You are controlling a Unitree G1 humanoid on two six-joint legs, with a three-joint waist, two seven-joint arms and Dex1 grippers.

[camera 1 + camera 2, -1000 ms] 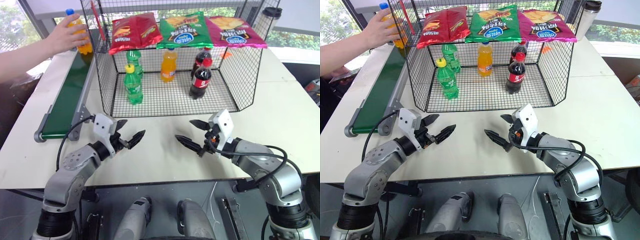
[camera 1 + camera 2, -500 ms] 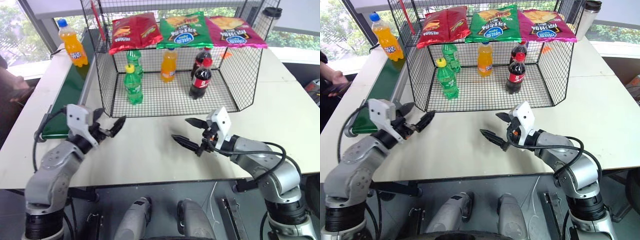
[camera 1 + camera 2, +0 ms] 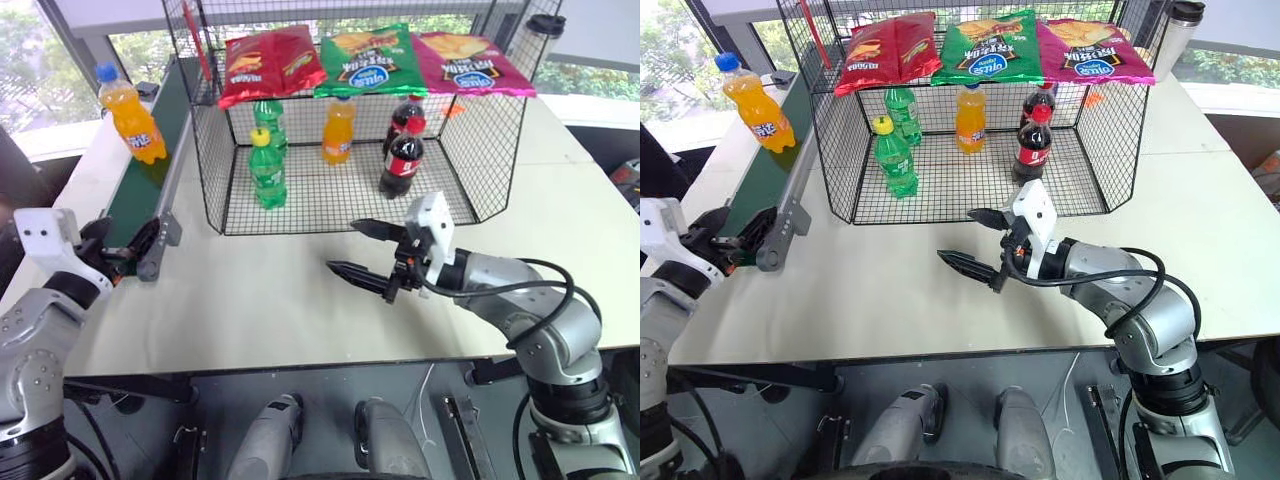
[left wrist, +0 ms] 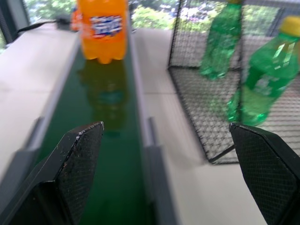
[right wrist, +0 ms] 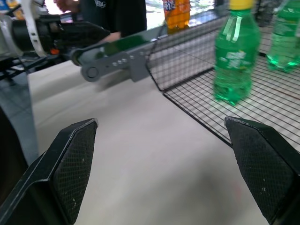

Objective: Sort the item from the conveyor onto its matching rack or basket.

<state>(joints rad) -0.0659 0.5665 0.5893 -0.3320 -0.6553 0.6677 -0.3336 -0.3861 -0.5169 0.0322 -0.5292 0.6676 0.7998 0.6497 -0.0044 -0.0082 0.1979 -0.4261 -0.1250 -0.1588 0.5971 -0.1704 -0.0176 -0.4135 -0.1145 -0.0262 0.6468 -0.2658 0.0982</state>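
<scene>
White table (image 3: 560,215), orange soda bottle (image 3: 131,112) upright on conveyor (image 3: 150,175), both pincers apart, empty.

Green bottle (image 5: 236,61) inside wire cage (image 5: 187,89)

We see three crisp bags along the top of the frame: red (image 3: 268,62), green (image 3: 368,57) and magenta (image 3: 470,62). Below them stand two green bottles (image 3: 267,168), a blue-capped orange bottle (image 3: 338,130) and two cola bottles (image 3: 400,160). A dark tumbler (image 3: 543,38) stands at the upper right on the pale counter (image 3: 560,240).
</scene>
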